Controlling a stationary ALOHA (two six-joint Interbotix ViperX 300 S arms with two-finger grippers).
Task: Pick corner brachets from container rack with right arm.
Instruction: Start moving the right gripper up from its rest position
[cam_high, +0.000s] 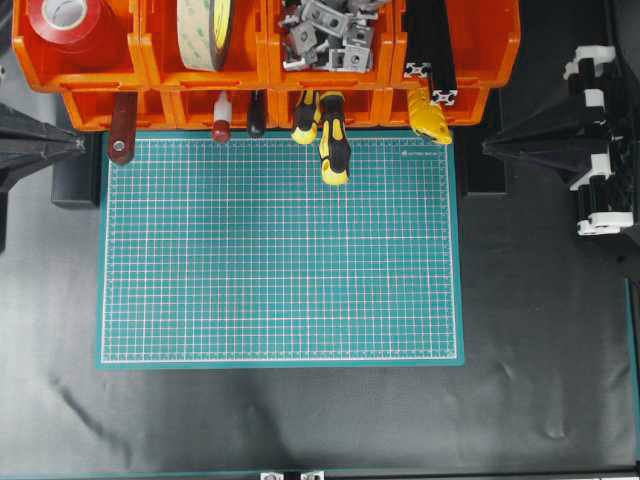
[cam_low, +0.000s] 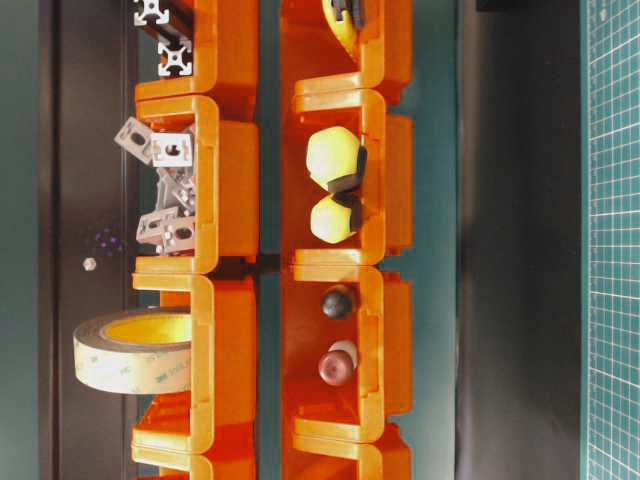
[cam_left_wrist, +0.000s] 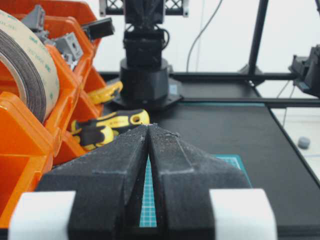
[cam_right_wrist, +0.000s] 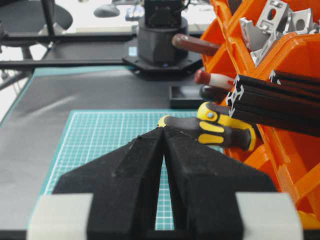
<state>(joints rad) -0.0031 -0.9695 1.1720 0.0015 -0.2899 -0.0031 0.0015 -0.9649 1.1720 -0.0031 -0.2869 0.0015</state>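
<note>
Right gripper (cam_right_wrist: 163, 132) is pinched closed and empty beside the container rack (cam_high: 455, 45); nothing's picked yet. Corner brachets (cam_high: 330, 35) sit heaped in the rack's upper bin, untouched, the whole reach ahead.

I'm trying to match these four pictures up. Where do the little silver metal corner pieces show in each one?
Overhead: corner brachets heaped in an upper bin, third from the left.
Table-level: upper left, spilling from a bin below the black bars.
Left wrist: top left, grey pieces behind the tape roll.
Right wrist: top right, above the black bars.
Shared landmark: the orange container rack.
</note>
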